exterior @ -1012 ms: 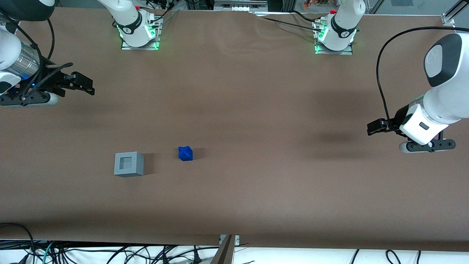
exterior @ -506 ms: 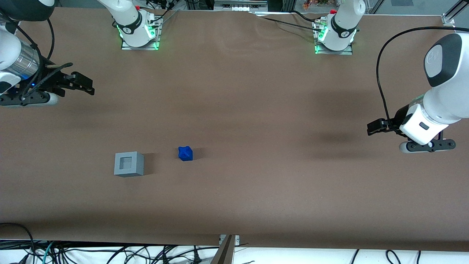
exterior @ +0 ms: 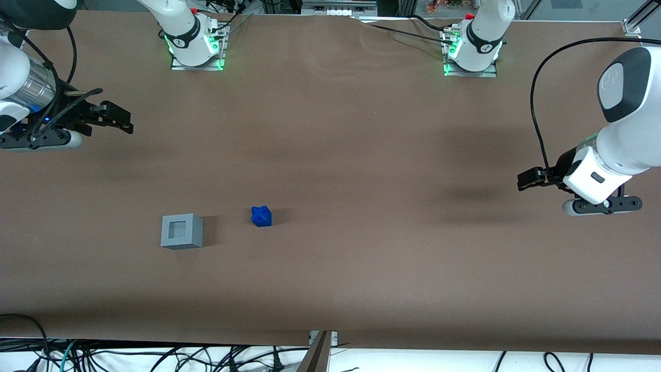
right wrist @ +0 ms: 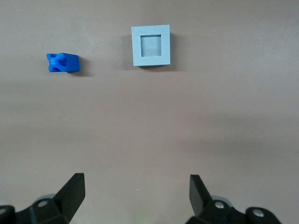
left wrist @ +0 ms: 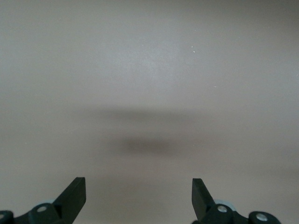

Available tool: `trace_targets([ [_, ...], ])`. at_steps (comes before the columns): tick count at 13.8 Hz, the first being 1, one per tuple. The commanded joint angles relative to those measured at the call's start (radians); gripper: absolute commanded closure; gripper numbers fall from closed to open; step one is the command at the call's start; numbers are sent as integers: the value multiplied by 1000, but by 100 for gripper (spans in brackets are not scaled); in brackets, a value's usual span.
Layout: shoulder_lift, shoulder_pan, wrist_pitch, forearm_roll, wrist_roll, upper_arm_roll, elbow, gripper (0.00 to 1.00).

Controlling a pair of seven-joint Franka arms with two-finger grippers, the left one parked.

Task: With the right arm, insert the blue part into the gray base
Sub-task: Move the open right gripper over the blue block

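Observation:
The gray base (exterior: 181, 231) stands on the brown table with its square recess facing up. The blue part (exterior: 261, 216) lies on the table beside it, a short gap apart, toward the parked arm's end. My right arm's gripper (exterior: 124, 123) hovers at the working arm's end of the table, farther from the front camera than both objects and well away from them. The right wrist view shows the gripper (right wrist: 136, 186) open with only bare table between its fingers, and the gray base (right wrist: 151, 46) and blue part (right wrist: 62, 63) ahead of it.
Two arm mounts (exterior: 196, 49) (exterior: 471, 54) with green lights sit at the table edge farthest from the front camera. Cables hang below the near table edge (exterior: 155, 356).

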Motion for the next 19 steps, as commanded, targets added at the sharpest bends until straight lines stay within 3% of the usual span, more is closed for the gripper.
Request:
trace_targets([
  [1,9,7,38,0,14,19,-23,1],
  [5,50,108,180,52,120,20,-97,1],
  [13,326,269,553,51,155,19,-108,1],
  [16,447,288,726,43,236,19,-91,1],
  [19,518,291,770,43,242,19,-48,1],
])
